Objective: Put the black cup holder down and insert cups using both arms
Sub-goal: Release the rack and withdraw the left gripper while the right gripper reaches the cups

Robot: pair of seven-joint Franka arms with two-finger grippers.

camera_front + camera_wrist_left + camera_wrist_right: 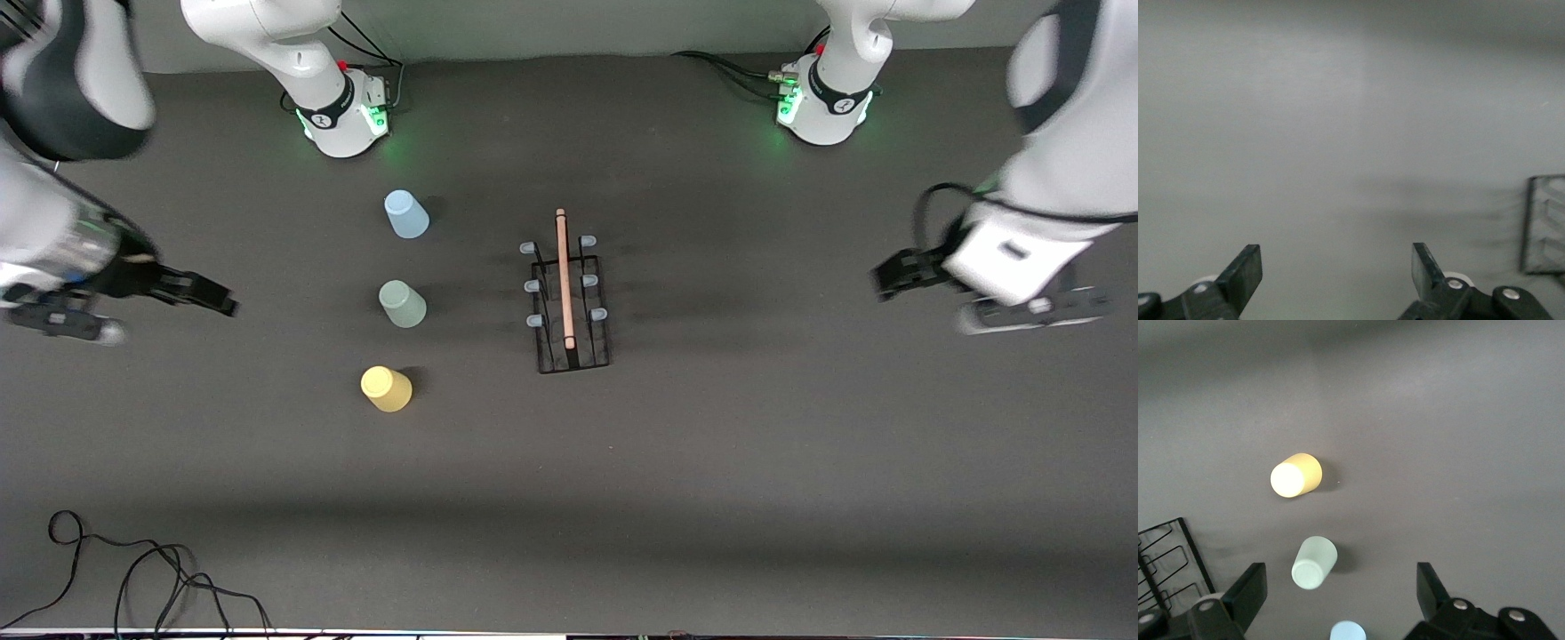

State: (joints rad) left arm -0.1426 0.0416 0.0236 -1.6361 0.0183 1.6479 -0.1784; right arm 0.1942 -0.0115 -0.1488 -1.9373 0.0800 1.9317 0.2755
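Observation:
The black cup holder (564,284) stands mid-table, its wooden rod handle on top and its prongs bare; a corner of it shows in the left wrist view (1545,223) and the right wrist view (1165,563). Three cups stand mouth-down in a row beside it, toward the right arm's end: light blue (406,214) (1347,631), grey-green (403,304) (1314,563), and yellow (386,388) (1295,476) nearest the front camera. My right gripper (218,300) (1341,587) hovers open beside the cups. My left gripper (880,280) (1336,267) hovers open over bare table at the left arm's end.
Loose black cables (133,578) lie on the dark mat at the front edge, at the right arm's end. The two green-lit arm bases (342,111) (822,102) stand along the table's back edge.

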